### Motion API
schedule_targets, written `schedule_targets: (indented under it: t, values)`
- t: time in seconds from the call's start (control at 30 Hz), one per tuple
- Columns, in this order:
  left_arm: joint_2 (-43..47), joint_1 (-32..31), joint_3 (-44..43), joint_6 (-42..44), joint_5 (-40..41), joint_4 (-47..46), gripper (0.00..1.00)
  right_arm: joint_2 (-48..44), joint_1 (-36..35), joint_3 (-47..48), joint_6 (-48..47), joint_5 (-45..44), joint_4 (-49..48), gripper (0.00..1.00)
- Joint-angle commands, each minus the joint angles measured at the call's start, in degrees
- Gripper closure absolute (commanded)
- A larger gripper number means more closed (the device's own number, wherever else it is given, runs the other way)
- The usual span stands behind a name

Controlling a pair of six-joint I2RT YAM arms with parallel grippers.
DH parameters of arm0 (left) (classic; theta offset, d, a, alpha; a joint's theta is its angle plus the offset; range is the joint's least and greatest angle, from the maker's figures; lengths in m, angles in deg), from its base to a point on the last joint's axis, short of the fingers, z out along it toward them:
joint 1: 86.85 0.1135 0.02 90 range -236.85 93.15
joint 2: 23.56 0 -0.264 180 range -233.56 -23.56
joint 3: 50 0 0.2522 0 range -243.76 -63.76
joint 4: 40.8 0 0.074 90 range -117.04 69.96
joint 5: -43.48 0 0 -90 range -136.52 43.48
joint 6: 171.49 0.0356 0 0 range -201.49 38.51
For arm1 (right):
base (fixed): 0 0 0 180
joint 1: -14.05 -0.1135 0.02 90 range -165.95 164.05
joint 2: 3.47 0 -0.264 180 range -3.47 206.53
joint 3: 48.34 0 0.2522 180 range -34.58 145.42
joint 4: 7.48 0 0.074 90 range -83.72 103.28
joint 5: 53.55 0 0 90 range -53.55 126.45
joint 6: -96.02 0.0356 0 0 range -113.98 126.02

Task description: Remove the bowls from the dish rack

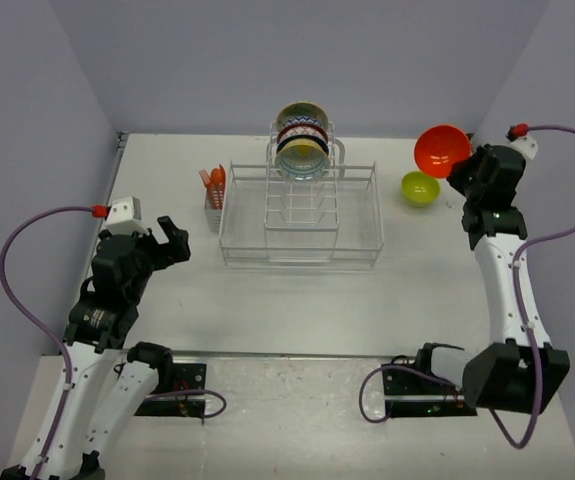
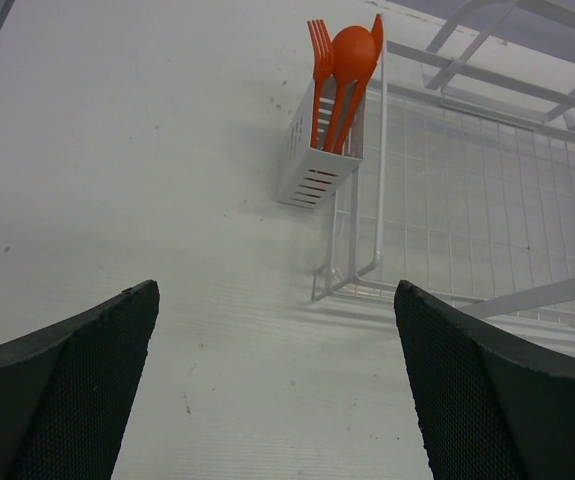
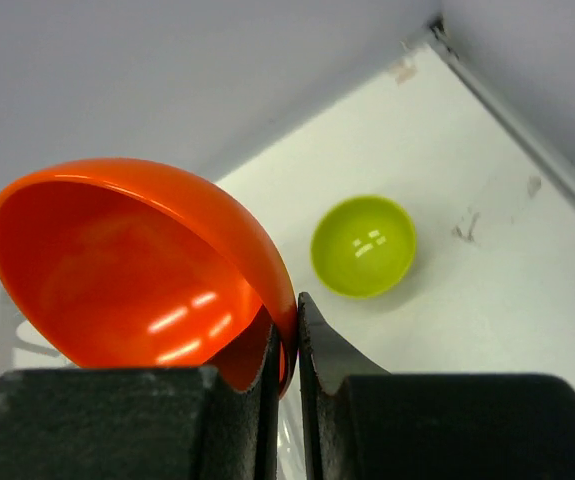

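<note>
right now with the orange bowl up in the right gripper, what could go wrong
The right gripper pinches the glossy round orange bowl only by a thin bit of rim, tilted, so it could slip out. The small lime-green round bowl sits on the table close by; a careless set-down could knock it.

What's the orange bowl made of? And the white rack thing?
The orange bowl looks like smooth, glossy plastic: bright even colour with sharp light glints, though glazed ceramic can't be ruled out. The dish rack looks like thin metal wire with a white coating: slim rods in a grid.
</note>
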Motion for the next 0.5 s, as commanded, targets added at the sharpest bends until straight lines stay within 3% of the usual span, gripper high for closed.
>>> schedule_targets:
  t: [0.0,0.47]
  values:
    - [0.28,-1.11,0.37,1.03,-0.17,-2.76,0.00,4.30,7.65,-2.53,14.97,13.15,0.09,1.00]
    - [-0.33,-2.69,0.37,0.59,1.32,-2.32,0.00,28.47,10.75,7.65,16.92,14.83,2.10,1.00]
